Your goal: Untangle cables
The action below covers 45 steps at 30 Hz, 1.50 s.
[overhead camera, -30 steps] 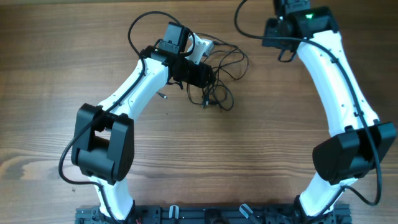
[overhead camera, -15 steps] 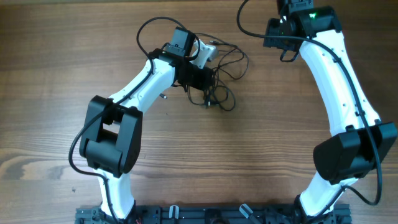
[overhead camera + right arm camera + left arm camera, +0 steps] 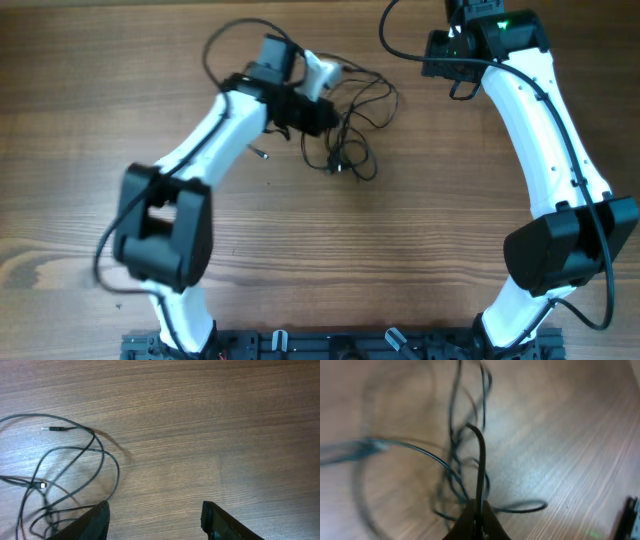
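The cables (image 3: 355, 120) lie as a loose tangle of thin black cords on the wooden table, right of my left gripper (image 3: 328, 122). In the left wrist view, which is blurred, my left gripper (image 3: 480, 510) is shut on one black cable strand (image 3: 481, 460) that arches up from the jaws, with the other loops (image 3: 452, 467) behind it. My right gripper (image 3: 155, 512) is open with only bare wood between its fingers. To its left lie cable loops (image 3: 75, 460) with a small plug end (image 3: 52, 429). The right arm's wrist (image 3: 480, 40) sits at the far right of the table.
A small dark bit (image 3: 262, 153) lies on the table just left of the tangle. The thicker black wiring of the left arm (image 3: 225, 40) loops above its wrist. The arm bases (image 3: 330, 345) line the front edge.
My left gripper has shut on a cable strand. The left arm swung right, then back left, and is blurred now. The right arm has not moved.
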Motion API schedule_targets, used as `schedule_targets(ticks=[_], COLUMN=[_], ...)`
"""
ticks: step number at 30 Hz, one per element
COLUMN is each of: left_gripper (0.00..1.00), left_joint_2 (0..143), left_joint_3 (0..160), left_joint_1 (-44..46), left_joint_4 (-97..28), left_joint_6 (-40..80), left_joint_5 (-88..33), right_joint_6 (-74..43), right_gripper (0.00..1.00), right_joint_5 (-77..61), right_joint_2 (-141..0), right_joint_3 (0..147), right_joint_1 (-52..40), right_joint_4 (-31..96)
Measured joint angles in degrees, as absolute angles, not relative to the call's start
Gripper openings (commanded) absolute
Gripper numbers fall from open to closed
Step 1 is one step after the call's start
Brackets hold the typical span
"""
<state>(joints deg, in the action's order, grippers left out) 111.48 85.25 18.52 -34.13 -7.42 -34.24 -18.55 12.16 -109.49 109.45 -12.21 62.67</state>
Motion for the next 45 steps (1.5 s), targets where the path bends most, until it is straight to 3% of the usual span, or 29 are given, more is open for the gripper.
schedule_targets(ticks=[12, 28, 37, 45], left_gripper=[0.04, 0.04, 0.04, 0.04], left_joint_2=[87.5, 85.5, 85.5, 85.5], left_joint_3=[87.7, 87.7, 87.7, 87.7], left_joint_1=[9.0, 8.9, 8.9, 8.9], left_joint_4=[-33.9, -33.4, -33.4, -34.0], left_joint_6=[-6.6, -4.8, -4.1, -4.0], left_joint_5=[-32.9, -32.8, -32.8, -32.8], right_joint_6=[-15.7, 8.0, 11.6, 7.9], right_gripper=[0.62, 0.66, 0.67, 0.64], right_joint_5=[4.3, -39.7, -44.1, -42.4], right_joint_2=[-109.5, -109.5, -109.5, -109.8], right_joint_3=[109.4, 109.4, 109.4, 109.4], right_joint_1=[-12.2, -12.5, -16.8, -22.0], right_joint_4=[63.4, 67.5, 63.3, 55.7])
